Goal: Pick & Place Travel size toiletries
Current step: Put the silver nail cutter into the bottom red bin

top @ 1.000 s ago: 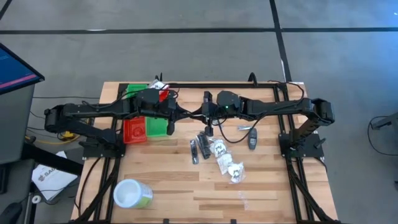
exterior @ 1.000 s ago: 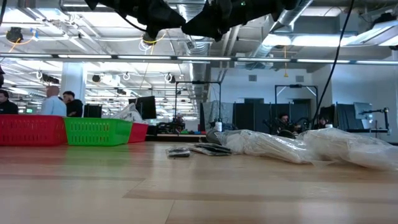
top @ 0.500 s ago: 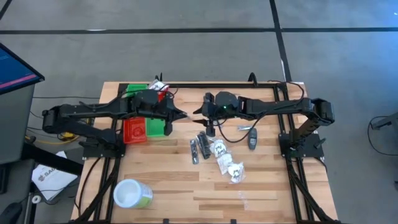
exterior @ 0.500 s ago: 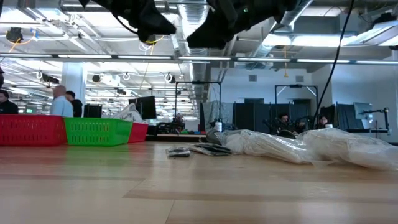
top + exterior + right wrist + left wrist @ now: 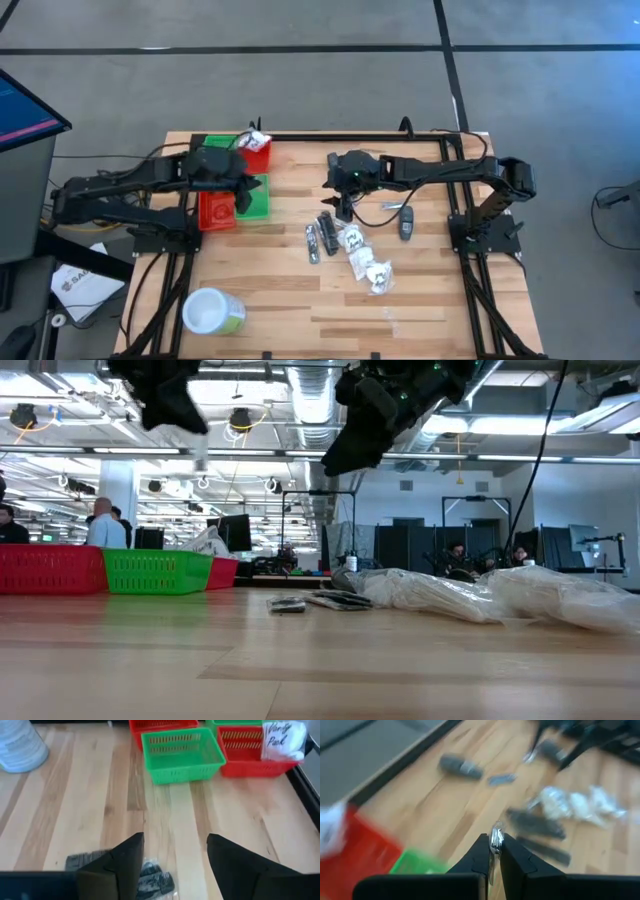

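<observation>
Left gripper (image 5: 491,851) clenched on a slim silvery packet (image 5: 495,836), thin edge poking out between the fingertips; it now hangs over the green bin (image 5: 252,198) at the table's left, having swung there from mid-table, where half a second ago it met the right gripper almost tip to tip. Looks like a hand-over just finished: the item has crossed to the left arm and sits above the bins, so a drop is probably next. Which bin it belongs in I cannot tell. Right gripper (image 5: 175,855) released, fingers spread wide and empty, has pulled back a little and hovers over the far edge of the remaining pile. Toiletries left on the wood: dark tubes (image 5: 322,238) and white crinkly packets (image 5: 364,262) in a cluster right of centre, one dark mini bottle (image 5: 407,224) further right. Red bin (image 5: 214,211) beside the green one; another red bin (image 5: 260,154) behind holds a white bag. White-lidded green tub (image 5: 212,311) near left, untouched.
</observation>
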Controlling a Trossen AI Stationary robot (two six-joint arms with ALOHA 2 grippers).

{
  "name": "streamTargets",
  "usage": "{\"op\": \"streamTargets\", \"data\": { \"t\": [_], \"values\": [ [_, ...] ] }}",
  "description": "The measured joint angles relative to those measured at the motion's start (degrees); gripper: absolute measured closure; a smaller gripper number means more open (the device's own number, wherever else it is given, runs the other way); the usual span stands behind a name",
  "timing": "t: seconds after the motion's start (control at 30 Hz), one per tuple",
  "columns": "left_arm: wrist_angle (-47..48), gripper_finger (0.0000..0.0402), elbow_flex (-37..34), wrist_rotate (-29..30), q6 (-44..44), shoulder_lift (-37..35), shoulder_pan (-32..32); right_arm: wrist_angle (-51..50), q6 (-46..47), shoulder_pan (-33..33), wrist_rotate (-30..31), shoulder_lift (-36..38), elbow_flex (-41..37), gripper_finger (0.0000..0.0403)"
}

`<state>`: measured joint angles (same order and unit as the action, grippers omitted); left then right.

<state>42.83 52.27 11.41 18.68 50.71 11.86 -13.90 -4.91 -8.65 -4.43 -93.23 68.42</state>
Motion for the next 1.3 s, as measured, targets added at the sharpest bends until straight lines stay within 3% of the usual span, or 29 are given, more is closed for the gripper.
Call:
{"op": "streamTargets", "data": {
  "t": [0.27,0.6,0.9,1.3],
  "values": [
    [14.16,0.0389,0.00,6.31,10.97,0.02,0.00,-0.78,0.02,0.41,0.00,-1.93,0.06,0.0215],
    [26.34,0.0388,-0.02,7.97,19.97,4.84,0.07,-1.13,-0.02,1.47,-0.02,-3.81,0.08,0.0236],
    [27.92,0.0387,-4.74,7.39,23.55,9.56,0.17,-2.24,-0.02,2.69,-0.04,-4.78,0.09,0.0247],
    [27.46,0.0379,-10.46,6.28,25.58,10.09,0.17,-3.24,0.31,3.19,-0.06,-5.10,0.05,0.0249]
  ]
}}
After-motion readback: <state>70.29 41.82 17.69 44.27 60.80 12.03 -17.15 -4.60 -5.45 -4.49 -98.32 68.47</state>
